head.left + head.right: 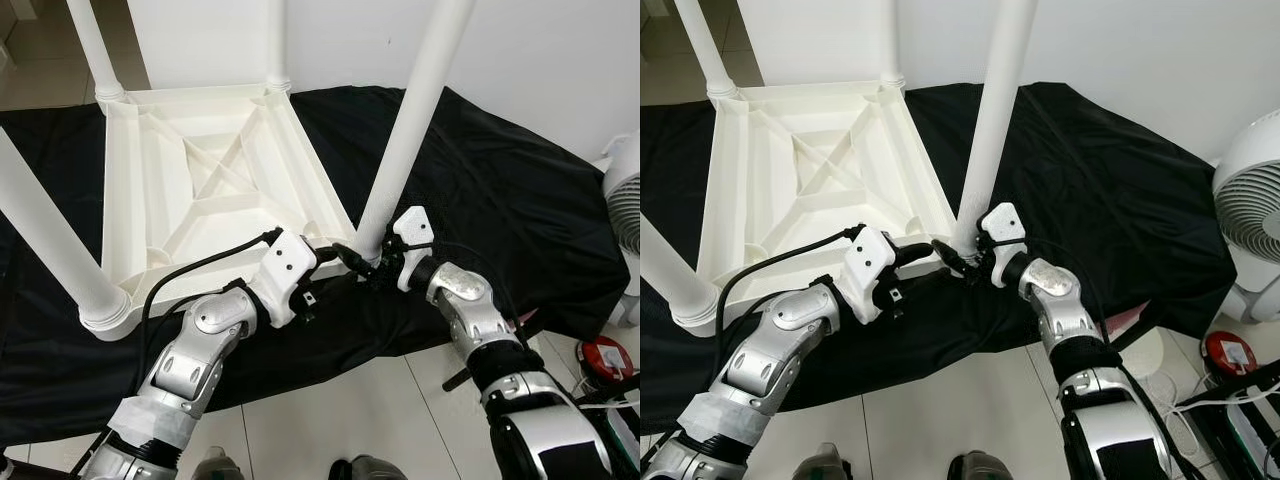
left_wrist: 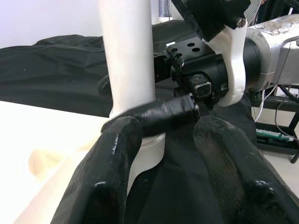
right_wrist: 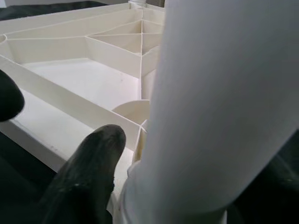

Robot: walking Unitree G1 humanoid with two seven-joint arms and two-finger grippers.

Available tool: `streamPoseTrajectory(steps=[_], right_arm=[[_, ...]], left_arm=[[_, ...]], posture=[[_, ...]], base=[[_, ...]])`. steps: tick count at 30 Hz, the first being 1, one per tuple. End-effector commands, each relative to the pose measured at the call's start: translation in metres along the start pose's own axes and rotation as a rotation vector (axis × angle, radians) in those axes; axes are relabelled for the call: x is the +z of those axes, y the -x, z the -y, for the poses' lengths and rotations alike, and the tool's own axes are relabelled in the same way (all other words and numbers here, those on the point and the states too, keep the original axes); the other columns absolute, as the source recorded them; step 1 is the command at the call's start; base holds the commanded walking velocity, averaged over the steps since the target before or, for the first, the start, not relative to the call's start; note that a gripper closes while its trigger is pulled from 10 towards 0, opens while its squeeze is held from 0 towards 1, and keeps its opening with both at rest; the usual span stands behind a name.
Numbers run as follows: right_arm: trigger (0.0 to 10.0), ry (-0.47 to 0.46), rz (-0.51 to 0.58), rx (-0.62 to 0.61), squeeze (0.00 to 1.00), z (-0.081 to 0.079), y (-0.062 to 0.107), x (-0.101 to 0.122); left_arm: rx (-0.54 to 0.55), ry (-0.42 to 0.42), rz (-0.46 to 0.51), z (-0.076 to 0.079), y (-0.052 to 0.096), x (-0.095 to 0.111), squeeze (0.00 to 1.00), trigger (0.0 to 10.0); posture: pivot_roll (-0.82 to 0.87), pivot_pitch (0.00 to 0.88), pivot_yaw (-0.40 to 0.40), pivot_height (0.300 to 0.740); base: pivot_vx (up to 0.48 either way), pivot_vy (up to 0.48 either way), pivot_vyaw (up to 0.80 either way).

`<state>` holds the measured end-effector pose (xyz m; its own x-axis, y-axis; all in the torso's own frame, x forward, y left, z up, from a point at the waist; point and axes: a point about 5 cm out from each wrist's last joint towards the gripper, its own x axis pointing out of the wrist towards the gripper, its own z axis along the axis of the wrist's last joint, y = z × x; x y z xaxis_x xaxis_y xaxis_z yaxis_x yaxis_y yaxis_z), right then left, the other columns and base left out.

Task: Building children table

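Observation:
The white children's table (image 1: 215,190) lies upside down on a black cloth (image 1: 500,200), with all its white legs standing up. Both grippers meet at the foot of the front right leg (image 1: 400,150). My right gripper (image 1: 372,262) reaches in from the right and straddles the leg's base. One of its fingers (image 2: 159,116) lies across the collar, and the other is mostly hidden behind the leg. My left gripper (image 1: 338,255) comes from the left. Its fingers (image 2: 117,158) are spread just in front of the same socket, holding nothing.
A white fan (image 1: 1250,200) stands on the floor at the right. A red round object (image 1: 605,358) and cables lie beside it. The front left leg (image 1: 50,240) rises close to my left arm. Pale tile floor runs along the cloth's near edge, and a white wall is behind.

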<state>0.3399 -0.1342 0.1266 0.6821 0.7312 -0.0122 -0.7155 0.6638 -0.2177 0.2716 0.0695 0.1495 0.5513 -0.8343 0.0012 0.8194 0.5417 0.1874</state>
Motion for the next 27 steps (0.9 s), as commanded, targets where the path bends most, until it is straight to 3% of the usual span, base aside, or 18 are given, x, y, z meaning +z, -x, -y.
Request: streamPoseTrajectory(steps=[1,11,12,15,16,22,27], right_arm=[[0.0,0.009,-0.011,0.023,0.00,0.001,0.000,-0.001],[0.0,-0.011,-0.033,-0.016,0.00,0.005,0.002,-0.006],[3.8,-0.011,-0.045,-0.040,0.00,0.006,0.002,-0.007],[3.8,-0.009,-0.052,-0.054,0.00,0.006,0.002,-0.008],[10.0,-0.021,-0.058,-0.073,0.00,0.005,0.001,-0.009],[10.0,-0.022,-0.082,-0.169,0.00,0.003,-0.003,-0.011],[10.0,-0.104,-0.086,-0.335,0.00,-0.010,-0.010,-0.013]], left_arm=[[0.000,-0.006,0.006,0.000,0.000,0.003,0.00,10.0],[0.001,-0.014,0.010,-0.002,-0.002,0.005,0.00,10.0],[0.001,-0.015,0.011,-0.002,-0.003,0.005,0.00,10.0],[0.001,-0.016,0.011,-0.002,-0.003,0.006,0.00,10.0],[0.001,-0.015,0.010,-0.001,-0.003,0.006,0.00,10.0],[0.000,-0.016,0.009,0.000,-0.004,0.005,0.00,10.0],[0.001,-0.011,0.011,0.002,-0.004,0.005,0.00,10.0]], posture=[[0.09,0.000,-0.048,0.740],[0.09,0.000,-0.060,0.740],[0.09,0.000,-0.060,0.740],[0.09,0.000,-0.060,0.740],[0.09,0.000,-0.062,0.740],[0.09,0.000,-0.062,0.740],[0.09,0.000,-0.081,0.740]], base=[[0.000,0.000,0.00],[0.000,0.000,0.00],[0.000,0.000,0.00],[0.000,0.000,0.00],[0.000,0.000,0.00],[0.000,0.000,0.00],[0.000,0.000,0.00]])
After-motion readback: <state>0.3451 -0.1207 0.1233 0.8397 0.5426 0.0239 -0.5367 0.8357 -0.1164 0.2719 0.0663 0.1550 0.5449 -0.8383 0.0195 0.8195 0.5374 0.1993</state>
